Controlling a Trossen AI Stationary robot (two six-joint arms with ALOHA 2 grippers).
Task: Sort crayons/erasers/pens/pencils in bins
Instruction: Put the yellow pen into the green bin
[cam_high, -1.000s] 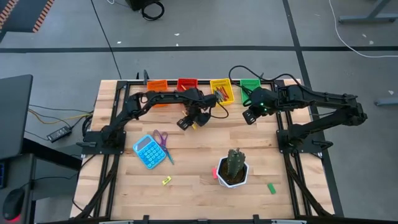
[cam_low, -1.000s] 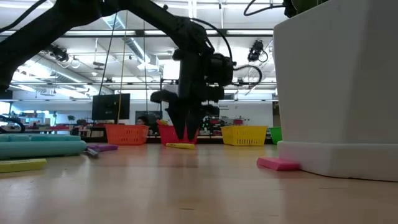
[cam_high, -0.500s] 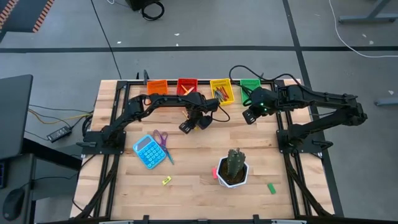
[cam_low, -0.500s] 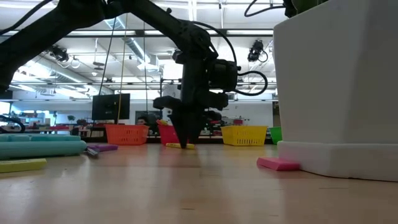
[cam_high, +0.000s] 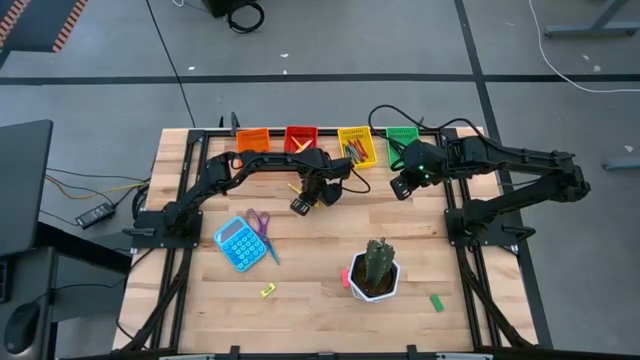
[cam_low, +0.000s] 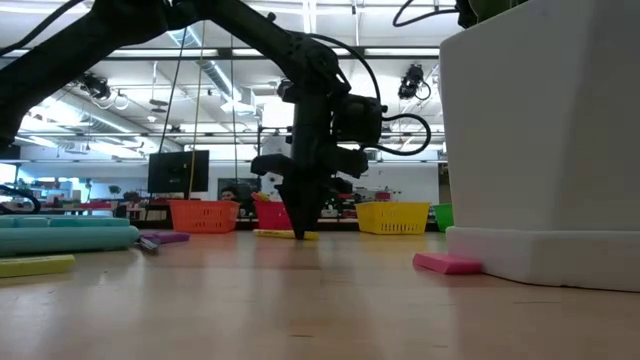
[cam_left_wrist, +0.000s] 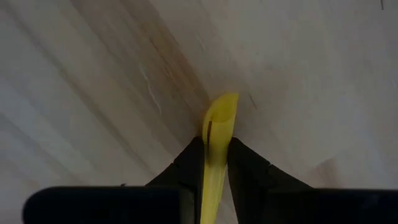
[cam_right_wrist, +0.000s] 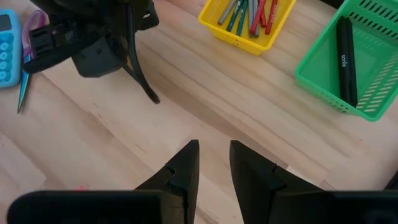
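While I watch from my remote station, here is what the cameras give me.

Left gripper: my left gripper (cam_left_wrist: 216, 163) is down at the tabletop (cam_high: 400, 245) in front of the red bin (cam_high: 300, 137), its two fingers pinched narrow against the sides of a yellow pen (cam_left_wrist: 217, 146). In the low view the fingertips reach the wood, with the pen (cam_low: 285, 234) lying flat under them.

Yellow pen: it lies on the bare wood, its end poking out past the fingertips. From above I see a short yellow sliver (cam_high: 295, 187) just beside the gripper (cam_high: 298, 205).

Right gripper: my right gripper (cam_right_wrist: 213, 163) hangs over the table in front of the green bin (cam_right_wrist: 367, 68), fingers partly apart with nothing between them.

Bins: four stand in a row along the far edge, namely the orange bin (cam_high: 252, 138), then red, then the yellow bin (cam_high: 356, 145), then green.

Yellow bin contents: several pencils (cam_right_wrist: 252, 12) in red, green and grey colours.

Green bin contents: two black pens (cam_right_wrist: 346, 59) lying along its floor.

Erasers: a pink eraser (cam_low: 448, 263) touches the base of the white cactus pot (cam_high: 375, 281); a green eraser (cam_high: 436, 302) and a yellow-green eraser (cam_high: 267, 291) lie near the front edge, well apart.

Other items: a blue calculator (cam_high: 236, 243) with purple-handled scissors (cam_high: 261, 232) just beside it.
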